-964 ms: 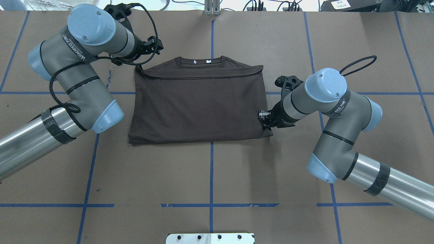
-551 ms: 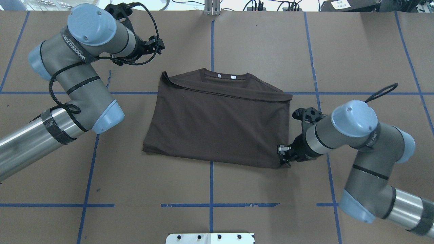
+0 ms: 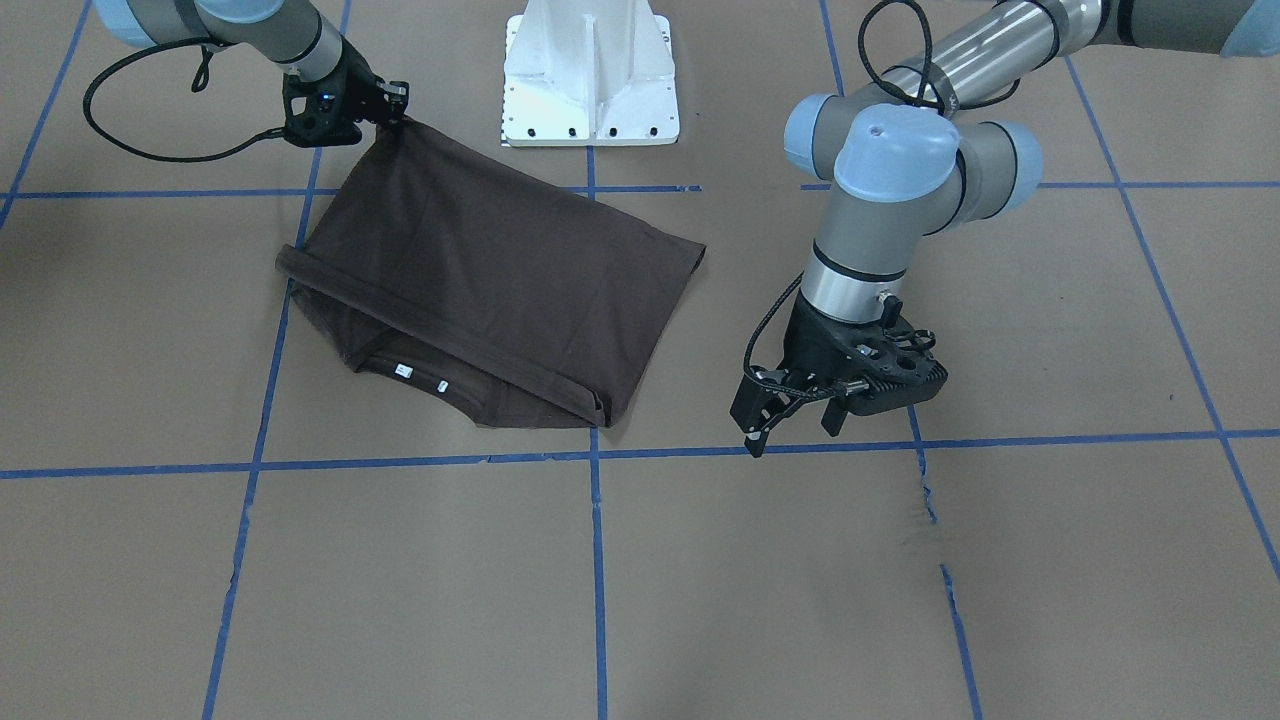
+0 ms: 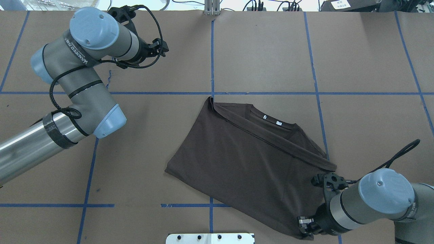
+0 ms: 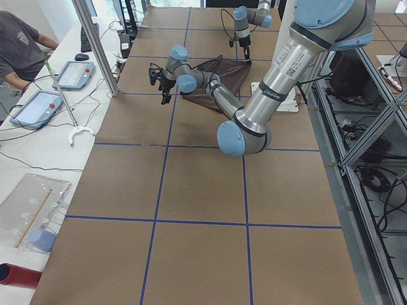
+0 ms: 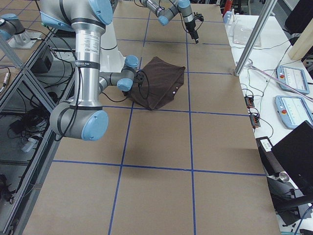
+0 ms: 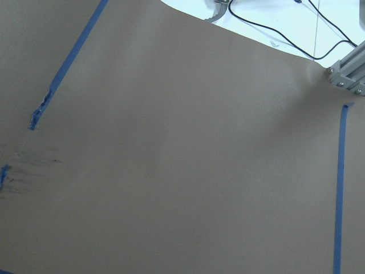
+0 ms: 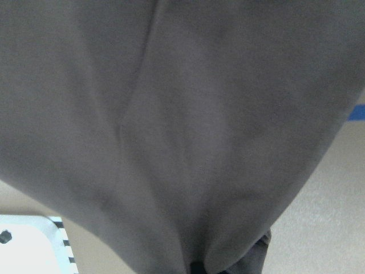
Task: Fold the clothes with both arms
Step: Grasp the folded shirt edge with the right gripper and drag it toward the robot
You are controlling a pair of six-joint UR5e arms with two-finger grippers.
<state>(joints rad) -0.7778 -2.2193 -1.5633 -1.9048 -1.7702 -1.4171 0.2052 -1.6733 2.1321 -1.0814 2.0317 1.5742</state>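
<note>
Right end effector [image 3: 395,108] pinches the T-shirt [image 3: 480,260] corner, long axis diagonal, collar [image 3: 420,377] pointing away; left end effector [image 3: 792,425] seemingly spread.

Strap [image 4: 78,54] on left arm [image 4: 84,91]: white lettering, roughly "WANGEO".

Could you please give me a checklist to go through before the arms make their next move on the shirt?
1. Grip: the right gripper is shut on a corner of the T-shirt: ok.
2. Free arm: the left gripper is open and empty: ok.
3. Reach: the left gripper is at the T-shirt: not ok, it hangs apart over bare table.
4. Alignment: T-shirt square to the blue tape lines: not ok, skewed.
5. Lower layers smooth: cannot tell.
</note>
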